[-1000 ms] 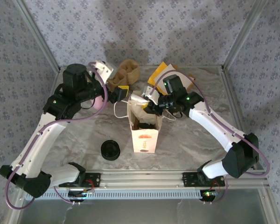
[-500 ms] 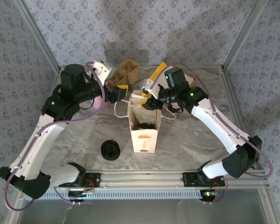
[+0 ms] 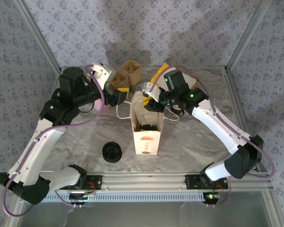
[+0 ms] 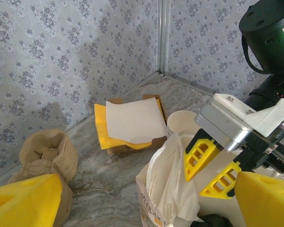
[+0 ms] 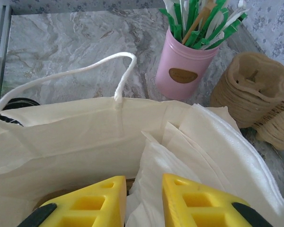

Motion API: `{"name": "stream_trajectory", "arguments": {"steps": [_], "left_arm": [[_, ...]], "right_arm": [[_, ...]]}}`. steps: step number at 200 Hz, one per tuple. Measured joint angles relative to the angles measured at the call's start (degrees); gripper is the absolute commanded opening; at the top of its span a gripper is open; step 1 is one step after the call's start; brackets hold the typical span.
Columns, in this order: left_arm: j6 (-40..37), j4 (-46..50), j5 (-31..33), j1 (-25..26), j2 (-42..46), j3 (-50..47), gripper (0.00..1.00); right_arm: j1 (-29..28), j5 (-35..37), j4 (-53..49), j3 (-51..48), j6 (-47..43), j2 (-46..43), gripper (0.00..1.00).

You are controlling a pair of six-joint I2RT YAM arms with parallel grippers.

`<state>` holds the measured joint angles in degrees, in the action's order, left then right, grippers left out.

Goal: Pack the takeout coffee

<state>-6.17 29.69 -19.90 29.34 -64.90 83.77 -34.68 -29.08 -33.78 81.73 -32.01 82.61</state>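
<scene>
Now | left jaws spread | right jaws narrowly apart above bag (image 3: 146, 139) | print illegible

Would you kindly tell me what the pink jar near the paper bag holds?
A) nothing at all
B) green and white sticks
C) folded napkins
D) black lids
B: the pink jar stands upright on the marble top with a bunch of green and white sticks poking out of its mouth.

The right gripper (image 4: 195, 187), fingers (image 4: 198, 156) slightly parted, hangs over the paper bag (image 4: 147, 212) mouth; white napkins (image 4: 168, 184) protrude.
</scene>
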Motion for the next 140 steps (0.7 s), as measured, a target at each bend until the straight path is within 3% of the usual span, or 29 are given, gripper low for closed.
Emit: {"name": "stream_trajectory", "arguments": {"steps": [40, 59, 111, 140], "left_arm": [[-0.02, 0.00, 0.00, -0.11, 0.02, -0.48, 0.94], [0.02, -0.02, 0.00, -0.11, 0.04, -0.48, 0.94], [0.33, -1.51, 0.70, -0.15, 1.51, -2.71, 0.96], [1.79, -1.66, 5.05, -0.15, 2.38, -3.02, 1.00]], "right_arm": [[-0.26, 0.90, -0.79, 0.81, 0.11, 0.90, 0.28], [-0.26, 1.60, -0.90, 3.10, 0.79, 1.05, 0.36], [-0.33, 5.16, 2.23, 5.64, 2.19, 1.44, 0.35], [-0.35, 8.35, 3.69, 5.95, 4.50, 2.84, 0.44]]}}
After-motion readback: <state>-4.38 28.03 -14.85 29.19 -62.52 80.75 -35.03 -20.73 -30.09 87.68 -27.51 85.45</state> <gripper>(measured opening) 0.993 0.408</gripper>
